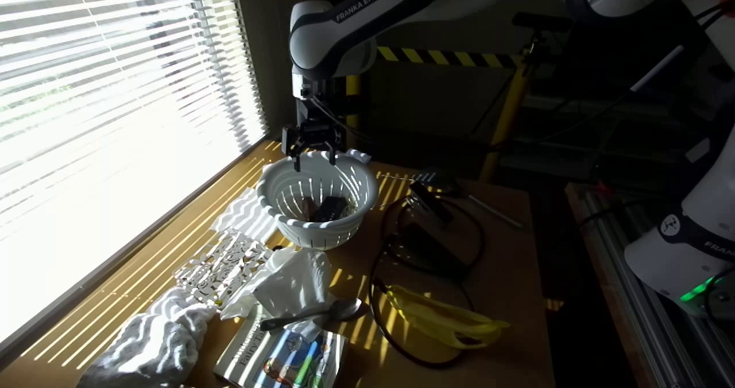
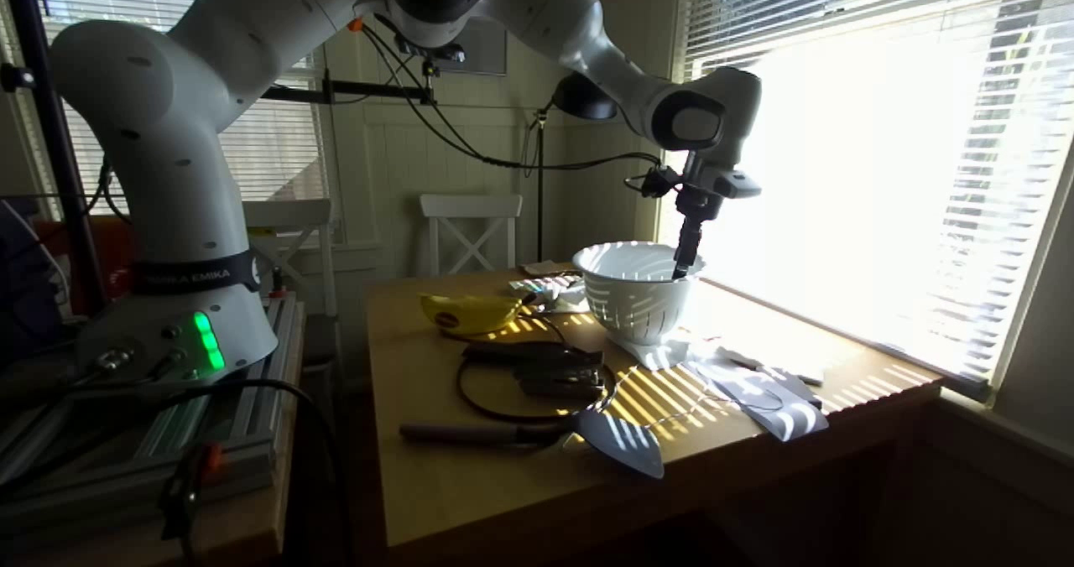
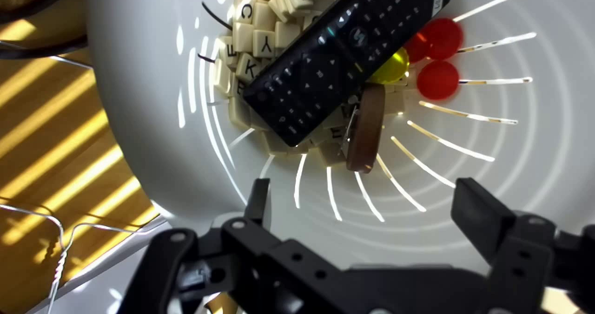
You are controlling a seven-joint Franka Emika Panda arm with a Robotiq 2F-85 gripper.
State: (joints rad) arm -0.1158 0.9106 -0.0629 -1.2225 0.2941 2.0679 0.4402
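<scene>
The gripper [image 3: 365, 207] hangs at the mouth of the colander [image 2: 633, 303], jaws well apart with nothing between them; contact with the wall cannot be confirmed. The colander looks light and rigid; grasp it at the rim. Deeper, inside it, the remote [image 3: 320, 72] lies across letter tiles [image 3: 264, 43], near red pieces [image 3: 438, 79]. Expect the remote to be light, stiff and somewhat slippery; grasp across its narrow width, mid-length. Beyond the colander, a spatula [image 2: 621, 441] lies on the table [image 2: 453, 491].
</scene>
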